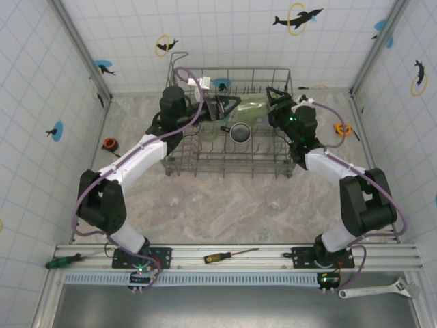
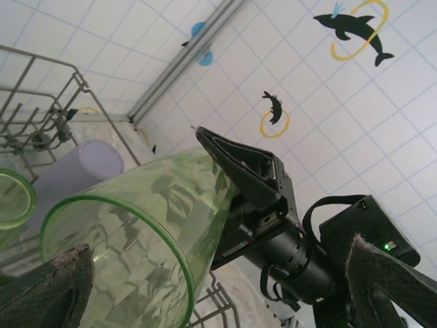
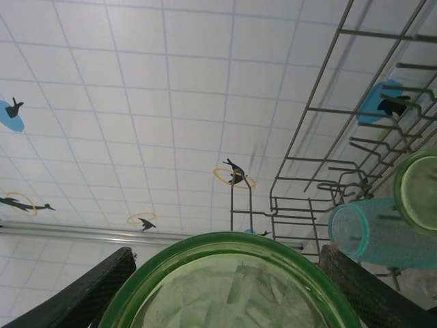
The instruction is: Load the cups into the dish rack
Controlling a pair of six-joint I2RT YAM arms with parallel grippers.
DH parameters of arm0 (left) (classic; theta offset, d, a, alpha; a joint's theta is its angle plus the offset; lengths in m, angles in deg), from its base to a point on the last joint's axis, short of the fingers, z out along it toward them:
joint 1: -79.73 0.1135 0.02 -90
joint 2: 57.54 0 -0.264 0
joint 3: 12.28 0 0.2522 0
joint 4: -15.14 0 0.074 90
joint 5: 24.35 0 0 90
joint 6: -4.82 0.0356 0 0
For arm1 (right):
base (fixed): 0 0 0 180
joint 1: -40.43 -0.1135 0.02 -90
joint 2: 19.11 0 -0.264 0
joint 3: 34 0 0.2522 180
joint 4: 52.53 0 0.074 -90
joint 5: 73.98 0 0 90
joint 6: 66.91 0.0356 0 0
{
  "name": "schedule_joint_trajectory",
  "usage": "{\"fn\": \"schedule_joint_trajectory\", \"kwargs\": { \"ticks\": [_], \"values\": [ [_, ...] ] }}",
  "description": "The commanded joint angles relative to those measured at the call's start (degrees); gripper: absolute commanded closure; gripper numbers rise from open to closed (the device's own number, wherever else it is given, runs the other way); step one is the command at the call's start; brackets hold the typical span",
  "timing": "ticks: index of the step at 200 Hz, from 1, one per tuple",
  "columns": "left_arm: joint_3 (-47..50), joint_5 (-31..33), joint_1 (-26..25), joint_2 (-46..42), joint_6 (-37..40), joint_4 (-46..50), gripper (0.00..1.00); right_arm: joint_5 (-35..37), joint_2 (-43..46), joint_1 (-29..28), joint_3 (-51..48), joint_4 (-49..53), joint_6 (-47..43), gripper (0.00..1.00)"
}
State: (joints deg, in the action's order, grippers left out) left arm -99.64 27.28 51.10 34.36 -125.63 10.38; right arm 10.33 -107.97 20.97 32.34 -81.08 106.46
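I see the green cup (image 1: 250,108) lying sideways above the rack (image 1: 225,172) middle, right gripper (image 1: 273,99) clamped on its base end to carry it, left gripper (image 1: 229,108) spread wide off the rim, likely to back away.

5 stray tools at the edges
Round orange tape measure (image 1: 109,143) left, second orange tape measure (image 1: 343,128) right; green-handled screwdriver (image 1: 65,260), yellow-handled screwdriver (image 1: 229,255), steel adjustable wrench (image 1: 379,290).

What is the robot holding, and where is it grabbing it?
The right gripper holds a green cup by its bottom end. The left gripper is open at the cup's rim and is not gripping it.
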Motion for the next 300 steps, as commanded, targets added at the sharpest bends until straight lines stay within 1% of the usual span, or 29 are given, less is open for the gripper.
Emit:
{"fn": "schedule_joint_trajectory", "kwargs": {
  "ticks": [1,16,48,64,91,106,108,111,128,149,176,202,216,227,239,278,300],
  "values": [
    [-3.3,3.0,-0.4,-2.5,5.1,8.1,0.03,2.3,3.8,0.3,3.4,4.6,-8.1,0.52],
    [-4.7,5.6,-0.3,-3.1,8.3,13.8,0.03,3.5,4.9,0.2,4.5,7.8,-12.7,0.52],
    [-6.7,13.5,-0.2,-5.9,16.2,24.5,0.03,6.3,7.0,0.1,6.4,13.8,-20.9,0.52],
    [-7.7,17.7,0.1,-7.3,19.3,28.6,0.03,7.7,7.7,-0.1,7.4,16.6,-24.5,0.52],
    [-7.7,20.9,2.0,-8.8,21.7,32.3,0.03,10.5,8.5,-0.7,8.9,20.1,-31.0,0.52],
    [-7.6,20.3,3.7,-9.0,21.3,34.1,0.02,12.0,8.4,-1.3,10.5,22.9,-34.5,0.52],
    [-7.6,20.0,5.2,-9.0,21.1,34.3,0.03,12.3,8.4,-1.4,10.7,23.2,-35.1,0.52],
    [-7.4,19.7,6.2,-9.0,20.7,34.5,0.03,12.7,8.4,-1.4,11.1,23.8,-35.9,0.52],
    [-5.3,17.2,9.7,-9.5,18.9,34.1,0.03,15.0,8.1,-2.4,12.5,26.1,-40.1,0.52],
    [-1.4,15.9,12.2,-10.9,17.8,32.3,0.03,18.2,7.9,-3.7,13.1,27.6,-44.4,0.51],
    [2.4,15.4,12.8,-12.9,18.1,30.3,0.03,23.6,7.4,-5.8,14.9,30.6,-50.8,0.51],
    [4.5,15.2,12.9,-14.2,17.0,29.1,0.03,30.4,7.4,-8.3,15.6,31.9,-57.1,0.51],
    [5.9,12.5,12.9,-14.8,15.8,27.2,0.02,32.9,7.6,-8.9,15.2,31.8,-59.2,0.50],
    [7.3,10.9,12.9,-15.2,15.2,25.5,0.02,34.5,7.5,-9.1,15.0,31.7,-60.4,0.50],
    [8.6,10.7,12.9,-15.6,15.3,24.3,0.03,36.1,7.5,-9.3,14.7,31.5,-61.6,0.51],
    [11.5,9.0,13.5,-17.1,15.2,23.8,0.02,40.0,6.6,-9.9,14.2,30.6,-65.9,0.51],
    [14.4,7.2,13.5,-19.3,14.2,20.5,0.02,42.2,6.1,-9.9,13.5,29.8,-67.7,0.50]
  ]
}}
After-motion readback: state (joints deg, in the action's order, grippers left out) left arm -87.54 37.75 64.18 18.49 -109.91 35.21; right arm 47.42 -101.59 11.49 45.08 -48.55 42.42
